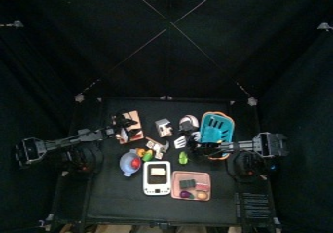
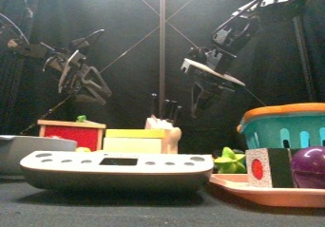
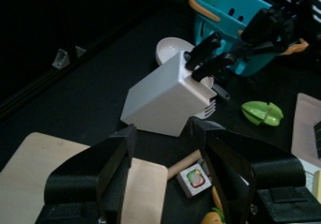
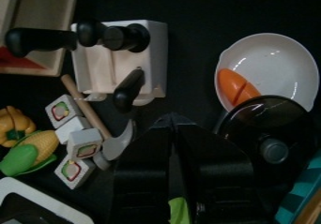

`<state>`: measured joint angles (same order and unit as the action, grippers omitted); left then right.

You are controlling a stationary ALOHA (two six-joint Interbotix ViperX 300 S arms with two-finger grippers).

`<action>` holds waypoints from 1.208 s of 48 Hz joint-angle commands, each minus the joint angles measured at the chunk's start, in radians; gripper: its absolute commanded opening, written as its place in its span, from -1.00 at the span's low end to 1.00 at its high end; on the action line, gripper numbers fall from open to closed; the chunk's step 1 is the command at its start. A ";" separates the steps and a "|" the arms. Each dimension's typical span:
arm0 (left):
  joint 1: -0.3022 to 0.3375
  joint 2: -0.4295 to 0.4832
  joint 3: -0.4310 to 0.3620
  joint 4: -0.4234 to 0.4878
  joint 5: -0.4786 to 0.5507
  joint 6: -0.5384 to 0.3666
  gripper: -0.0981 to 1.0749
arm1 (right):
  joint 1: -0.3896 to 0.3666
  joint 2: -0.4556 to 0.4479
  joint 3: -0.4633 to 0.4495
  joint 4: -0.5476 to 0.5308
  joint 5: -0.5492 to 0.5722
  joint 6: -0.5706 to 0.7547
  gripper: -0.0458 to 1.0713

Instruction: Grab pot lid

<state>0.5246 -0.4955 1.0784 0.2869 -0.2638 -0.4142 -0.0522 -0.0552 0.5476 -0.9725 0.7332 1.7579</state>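
Lid (image 4: 265, 131) at my right hand's (image 4: 175, 171) two o'clock; approach knob squarely; hand's state indeterminate, left hand (image 3: 170, 176) spread wide.

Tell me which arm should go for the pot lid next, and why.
Right. Its claw hangs just beside the black pot lid, knob in plain sight in its wrist view. The left claw, open, faces the white knife block instead, farther from the lid.

White knife block (image 3: 174, 98) w/ black handles, teal basket (image 3: 236, 22), white plate (image 4: 266, 64).
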 commanded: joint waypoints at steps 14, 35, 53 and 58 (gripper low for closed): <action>0.006 -0.002 0.005 0.002 -0.009 0.002 0.66 | 0.074 -0.052 -0.018 -0.031 0.069 0.014 -0.10; -0.172 0.057 -0.112 0.100 -0.198 0.034 0.66 | 0.095 -0.187 0.097 -0.123 0.233 0.035 -0.10; -0.264 0.506 -0.512 0.106 -0.227 0.115 0.67 | 0.060 -0.472 0.258 -0.232 0.239 0.041 -0.10; -0.268 0.609 -0.638 0.107 -0.206 0.121 0.68 | 0.046 -0.551 0.311 -0.247 0.230 0.041 -0.10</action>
<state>0.2562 0.0460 0.5553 0.3912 -0.4786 -0.2961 0.0061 -0.5446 0.8406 -1.2057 0.9679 1.7963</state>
